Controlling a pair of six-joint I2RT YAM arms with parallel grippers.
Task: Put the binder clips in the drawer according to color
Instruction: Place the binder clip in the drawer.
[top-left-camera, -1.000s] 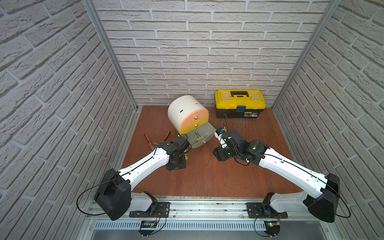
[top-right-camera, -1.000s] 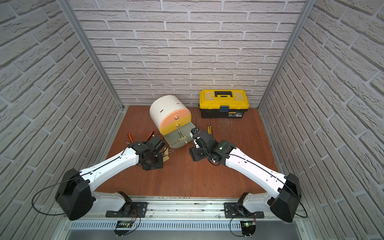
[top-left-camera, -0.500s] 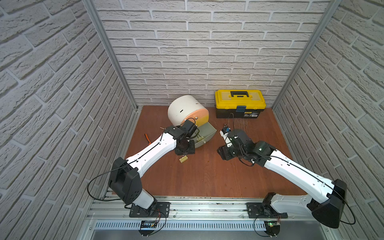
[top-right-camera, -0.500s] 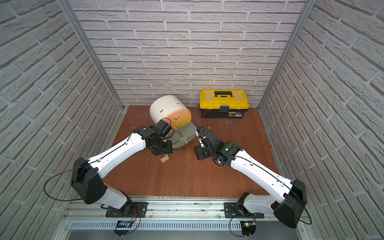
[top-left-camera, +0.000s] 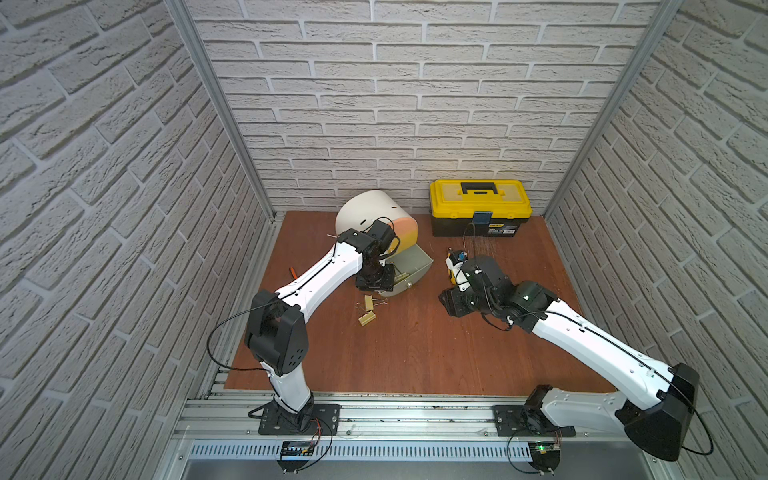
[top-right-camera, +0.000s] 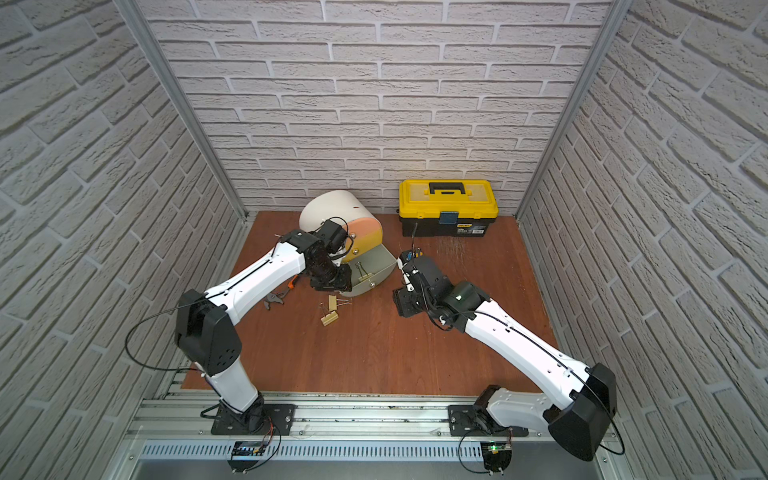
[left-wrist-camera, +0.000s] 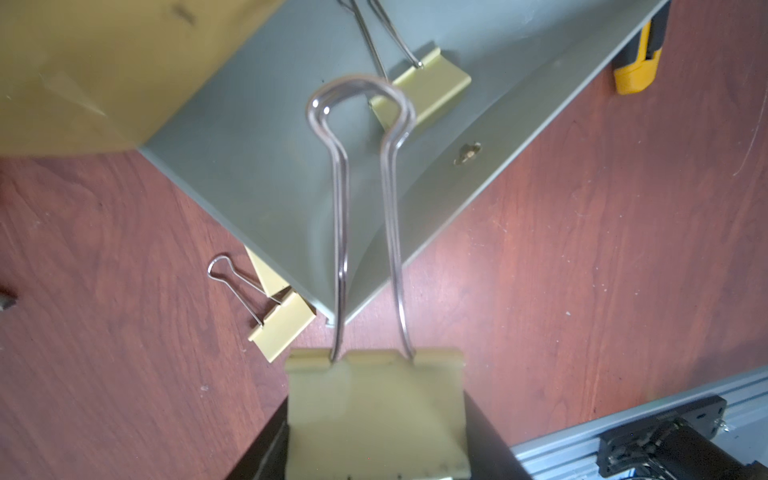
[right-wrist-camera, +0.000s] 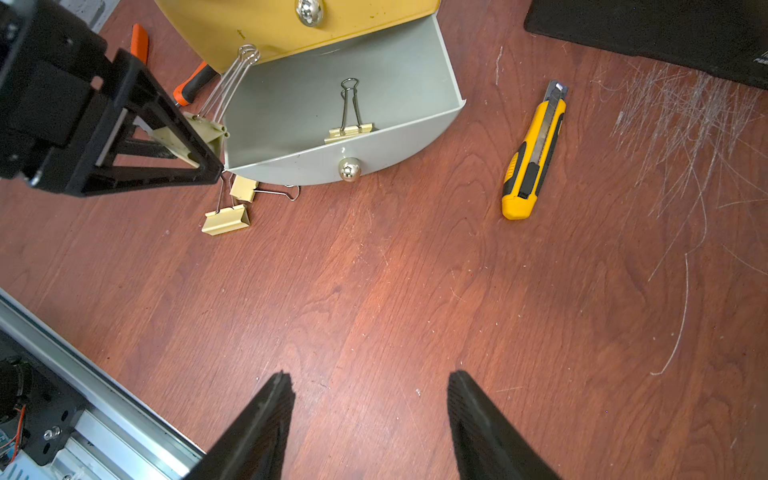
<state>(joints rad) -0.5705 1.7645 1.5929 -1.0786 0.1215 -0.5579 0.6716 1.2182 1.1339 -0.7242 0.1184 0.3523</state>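
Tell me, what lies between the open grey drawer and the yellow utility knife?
Nothing: in the right wrist view only bare wooden table separates the grey drawer from the utility knife.

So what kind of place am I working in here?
Likely a mock workshop test cell: printed brick-pattern walls box in a wooden tabletop, both arms bolt to an aluminium rail, and a yellow toolbox stands at the back.

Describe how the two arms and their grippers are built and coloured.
Both arms have white link shells with black joint housings and thin black cables looping along them. The left gripper is a black open triangular frame; the right gripper shows two black tapered, ribbed pieces. Black base plates bolt to a silver rail.
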